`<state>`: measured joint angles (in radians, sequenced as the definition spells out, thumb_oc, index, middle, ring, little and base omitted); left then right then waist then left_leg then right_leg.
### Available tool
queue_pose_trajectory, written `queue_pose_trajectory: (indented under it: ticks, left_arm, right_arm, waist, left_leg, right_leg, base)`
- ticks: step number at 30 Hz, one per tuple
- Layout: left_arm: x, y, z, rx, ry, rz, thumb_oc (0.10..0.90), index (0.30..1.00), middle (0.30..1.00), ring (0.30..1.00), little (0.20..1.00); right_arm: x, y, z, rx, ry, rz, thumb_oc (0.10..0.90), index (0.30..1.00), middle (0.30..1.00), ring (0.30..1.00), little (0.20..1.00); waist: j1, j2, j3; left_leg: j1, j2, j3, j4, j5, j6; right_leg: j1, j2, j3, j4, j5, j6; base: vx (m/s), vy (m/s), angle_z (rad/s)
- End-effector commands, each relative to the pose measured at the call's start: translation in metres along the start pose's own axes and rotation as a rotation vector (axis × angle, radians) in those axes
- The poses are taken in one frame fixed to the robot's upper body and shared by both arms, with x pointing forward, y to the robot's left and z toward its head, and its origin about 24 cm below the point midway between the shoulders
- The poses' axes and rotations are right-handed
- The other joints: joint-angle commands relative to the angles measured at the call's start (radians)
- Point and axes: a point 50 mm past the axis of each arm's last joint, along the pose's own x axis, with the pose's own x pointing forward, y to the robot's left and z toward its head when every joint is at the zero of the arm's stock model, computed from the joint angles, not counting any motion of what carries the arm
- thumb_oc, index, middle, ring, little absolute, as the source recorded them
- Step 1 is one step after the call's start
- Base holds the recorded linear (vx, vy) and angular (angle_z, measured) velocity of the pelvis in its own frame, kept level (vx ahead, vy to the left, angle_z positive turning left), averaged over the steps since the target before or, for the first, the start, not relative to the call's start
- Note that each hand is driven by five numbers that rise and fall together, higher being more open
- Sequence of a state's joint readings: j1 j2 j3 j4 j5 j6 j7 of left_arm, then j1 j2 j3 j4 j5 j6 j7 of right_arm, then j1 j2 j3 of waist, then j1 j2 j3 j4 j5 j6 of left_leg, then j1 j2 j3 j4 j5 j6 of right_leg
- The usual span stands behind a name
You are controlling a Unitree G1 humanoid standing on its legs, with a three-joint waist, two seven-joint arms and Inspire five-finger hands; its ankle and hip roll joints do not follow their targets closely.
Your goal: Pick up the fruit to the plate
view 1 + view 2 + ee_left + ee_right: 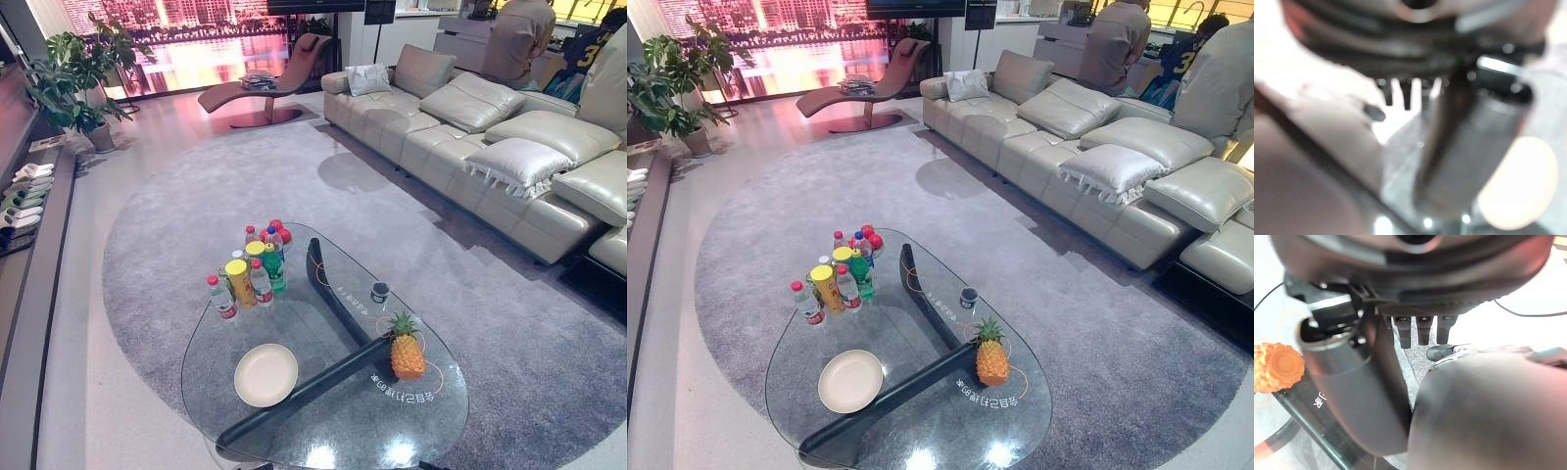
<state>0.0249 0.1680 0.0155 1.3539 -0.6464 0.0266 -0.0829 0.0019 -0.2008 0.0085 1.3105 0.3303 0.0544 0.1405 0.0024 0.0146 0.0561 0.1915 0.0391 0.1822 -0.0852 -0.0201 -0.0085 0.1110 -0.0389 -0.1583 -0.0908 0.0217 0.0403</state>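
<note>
The pineapple [407, 351] lies on its side on the glass table [323, 431], beside white printing too small to read, well apart from the empty plate [265, 374]. Wrist views show the left hand [1400, 95] and right hand [1418, 328] with fingers straight, holding nothing; the pineapple's base appears near the right hand

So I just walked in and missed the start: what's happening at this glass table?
Nothing is being handled yet. The pineapple lies on its side on the glass table, apart from the empty plate to its left. A cluster of bottles stands at the far end. The right hand hangs with straight fingers near the table edge, holding nothing; the left hand looks the same. People stand behind the sofa.
</note>
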Motion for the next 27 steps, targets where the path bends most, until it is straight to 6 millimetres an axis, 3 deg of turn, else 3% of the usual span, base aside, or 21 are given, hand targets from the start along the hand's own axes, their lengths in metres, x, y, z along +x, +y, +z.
queue_pose_trajectory:
  ticks: [1,17,27]
  left_arm:
    - [0.002,-0.013,0.015,-0.017,-0.015,-0.033,0.800,0.900,0.900,0.900,0.900]
    - [0.002,-0.013,0.015,-0.017,-0.029,-0.019,0.800,0.900,0.900,0.900,0.900]
    - [0.002,-0.011,0.014,-0.039,-0.026,0.026,0.800,0.900,0.900,0.900,0.900]
  right_arm:
    - [0.001,0.001,-0.007,-0.054,0.066,-0.010,0.800,0.900,0.900,0.900,0.900]
    - [0.000,0.000,-0.009,-0.053,0.071,-0.017,0.800,0.900,0.900,0.900,0.900]
    - [-0.001,-0.013,-0.005,-0.057,0.042,-0.203,0.800,0.900,0.900,0.900,0.900]
  waist:
    - [0.019,-0.037,0.007]
    - [0.017,-0.037,0.008]
    - [0.010,-0.035,0.027]
  left_leg:
    - [-0.014,-0.034,-0.023,-0.002,-0.018,-0.026]
    - [-0.013,-0.034,-0.025,-0.002,-0.019,-0.024]
    - [-0.017,-0.028,-0.015,-0.002,-0.013,-0.024]
  right_leg:
    - [0.046,-0.061,-0.015,0.012,0.022,0.061]
    - [0.047,-0.058,-0.014,0.011,0.019,0.058]
    - [0.032,-0.053,-0.005,0.018,0.022,0.059]
  base:
    - [0.00,0.000,0.00]
    - [0.00,0.000,0.00]
    - [0.02,-0.005,0.00]
